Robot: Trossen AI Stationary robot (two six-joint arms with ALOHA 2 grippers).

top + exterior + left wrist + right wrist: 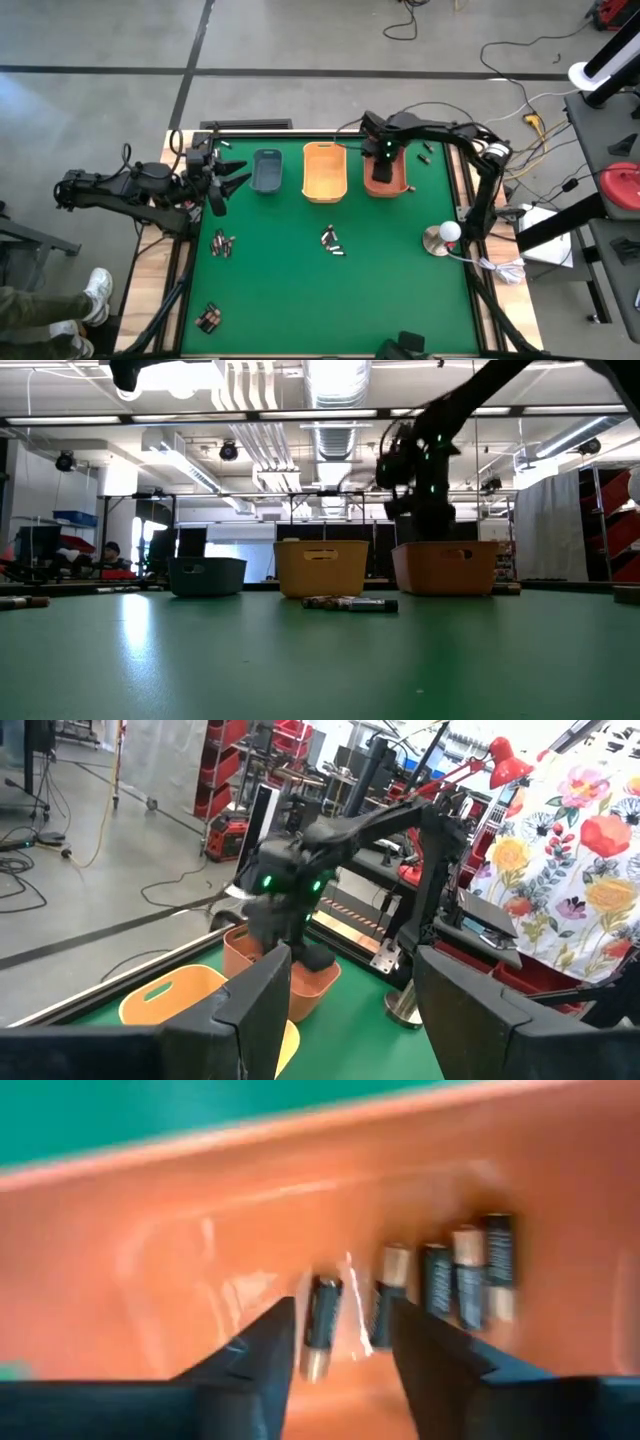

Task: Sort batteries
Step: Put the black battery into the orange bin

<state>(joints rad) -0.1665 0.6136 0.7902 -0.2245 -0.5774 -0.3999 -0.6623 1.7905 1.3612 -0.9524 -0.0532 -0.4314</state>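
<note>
1. The left gripper point(232, 175) hovers over the tabletop's point(300, 290) far left corner, just left of the grey-blue bin point(267, 170); its fingers are spread with nothing between them, as the left wrist view also shows.
2. Near the left edge, about mid-depth, lies a small cluster of batteries point(222, 243); a second cluster point(208, 318) sits closer to the near left corner.
3. The grey-blue bin stands at the far edge, left of centre. In the low view it is the leftmost and lowest of the three bins point(207, 575).
4. The yellow-orange bin point(324, 171) stands at the far edge near the middle, just right of the grey-blue one.
5. A third group of batteries point(332, 242) lies near the tabletop's centre, on the near side of the yellow-orange bin.
6. The orange bin point(400, 183) stands at the far edge, right of centre. The right gripper point(381, 166) reaches down into it with fingers apart, holding nothing. Inside, several batteries point(468, 1277) lie on the bin floor, one point(322, 1325) loose between the fingertips.
7. A lamp point(441, 238) stands near the right edge.
</note>
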